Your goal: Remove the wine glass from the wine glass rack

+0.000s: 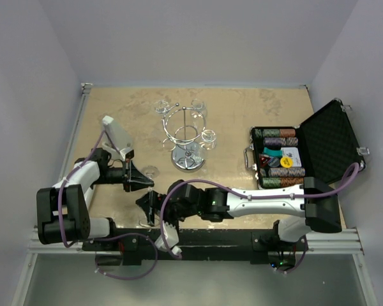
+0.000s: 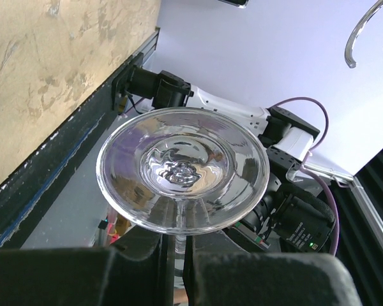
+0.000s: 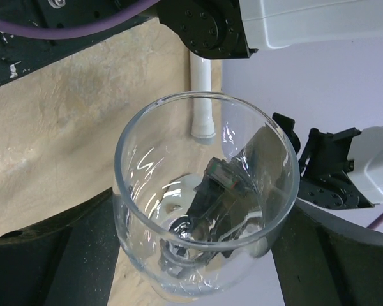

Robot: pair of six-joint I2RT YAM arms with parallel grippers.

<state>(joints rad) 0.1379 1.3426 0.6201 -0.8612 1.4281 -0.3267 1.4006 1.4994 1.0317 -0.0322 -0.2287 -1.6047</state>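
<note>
A clear wine glass (image 1: 150,172) hangs in the air near the table's front left, well away from the chrome wine glass rack (image 1: 187,137). My left gripper (image 2: 177,268) is shut on its thin stem, just below the round foot (image 2: 182,169). In the right wrist view the glass's bowl (image 3: 204,210) sits between the dark fingers (image 3: 51,261), which are closing on its sides. My right gripper (image 3: 198,255) is closing on the bowl. In the top view the right gripper (image 1: 152,205) meets the left gripper (image 1: 142,182) at an angle.
Other clear glasses (image 1: 209,135) still hang from the rack's hooks. An open black case of poker chips (image 1: 276,159) lies at the right, its lid (image 1: 329,137) raised. The table's front rail (image 1: 242,237) runs in front of both grippers.
</note>
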